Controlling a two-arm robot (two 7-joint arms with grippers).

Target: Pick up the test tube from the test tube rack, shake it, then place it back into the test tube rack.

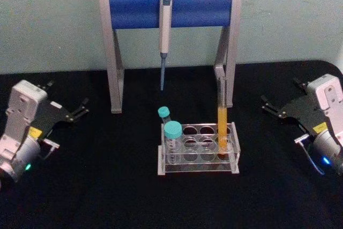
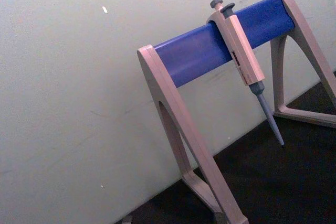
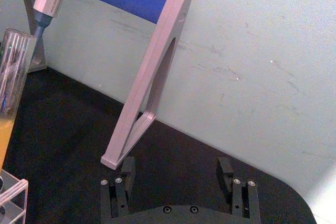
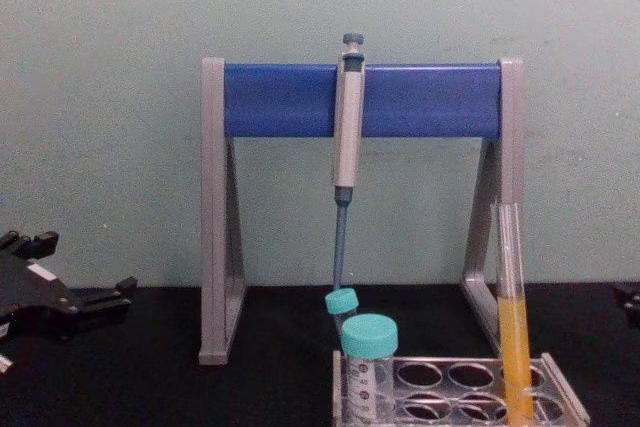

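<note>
right claw (image 1: pixel 283 96) gapes wide, empty, well right of the low clear plastic rack (image 1: pixel 198 171); left claw (image 1: pixel 67 95) idles open, far left. long glass tube of orange liquid (image 1: pixel 222 122) stands upright at the rack's right end: best pinched high, lifted straight.

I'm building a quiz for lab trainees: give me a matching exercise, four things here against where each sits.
1. long clear glass test tube with orange-yellow liquid
2. short clear vials with teal caps
3. grey pipette
4. left gripper

A. hanging from the grey stand's blue bar
B. left end of the clear plastic rack
C. left of the rack, jaws open
D. right end of the rack

Pairs: 1-D, 2-B, 3-A, 4-C. Right gripper: parked at the right, jaws open.
</note>
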